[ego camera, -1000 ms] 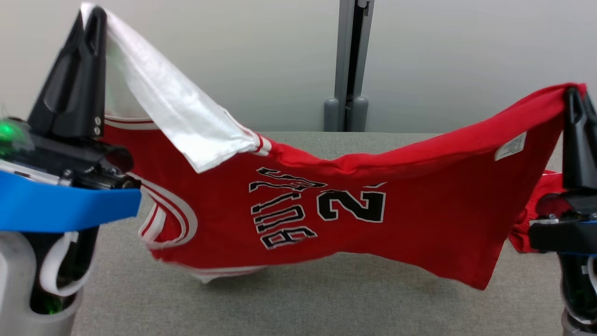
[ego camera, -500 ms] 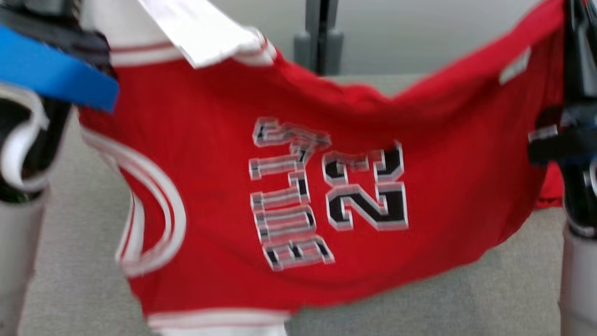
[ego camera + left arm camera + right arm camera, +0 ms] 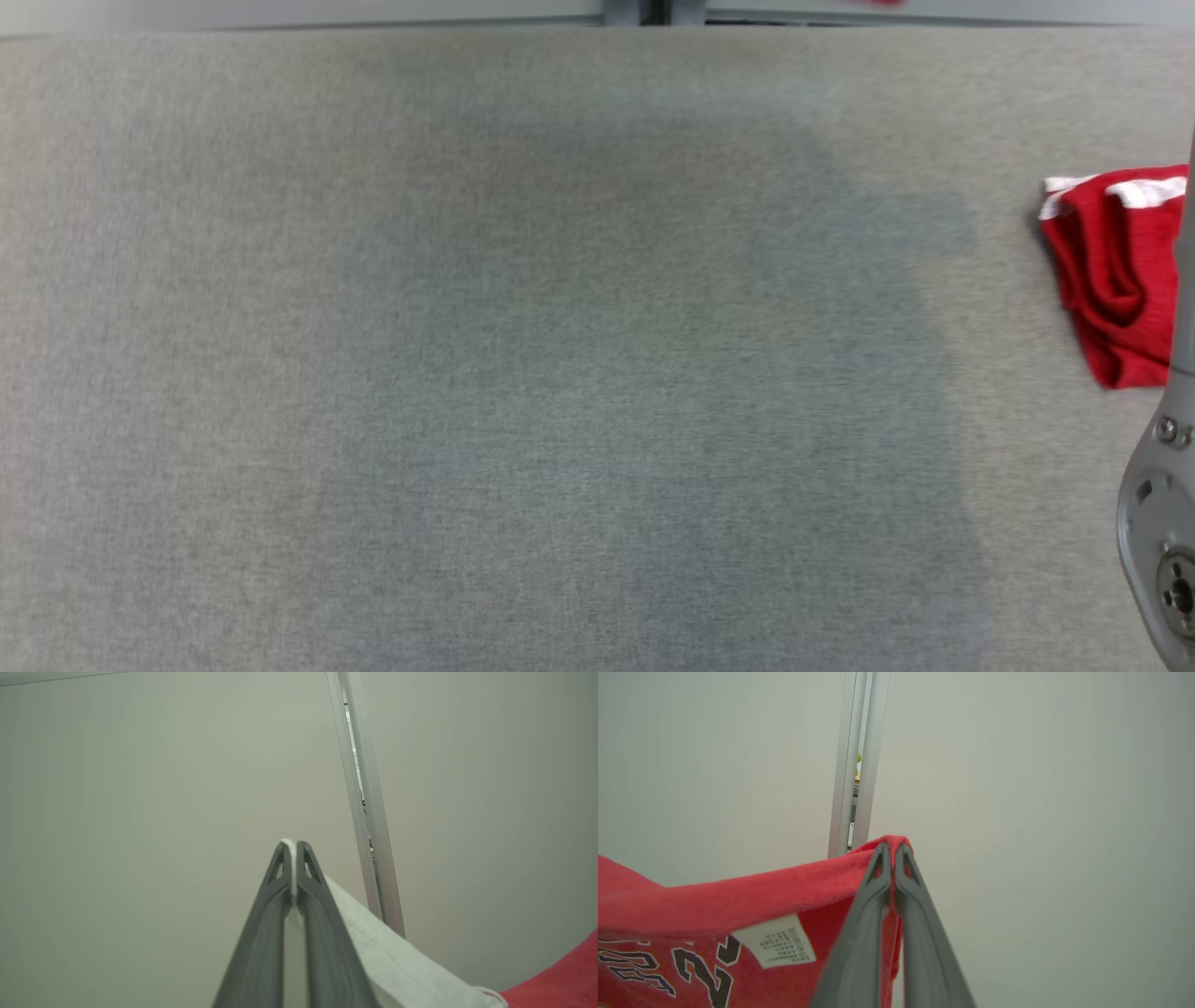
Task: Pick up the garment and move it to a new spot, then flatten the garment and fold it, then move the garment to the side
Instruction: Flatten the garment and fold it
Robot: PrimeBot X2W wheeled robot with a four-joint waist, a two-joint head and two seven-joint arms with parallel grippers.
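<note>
Gripping the red jersey (image 3: 714, 900) aloft, left gripper (image 3: 290, 848) clenched on its white edge, right gripper (image 3: 892, 849) on a red corner, apparently over the grey table (image 3: 560, 373): pickup done; laying down, flattening, folding, setting aside all left, I judge.

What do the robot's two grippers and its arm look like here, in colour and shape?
The left gripper and the right gripper each have two long, dark grey fingers narrowing to a point, with a small triangular opening near each tip. At the head view's right edge, a pale grey rounded arm casing shows small screws and a round fitting.
</note>
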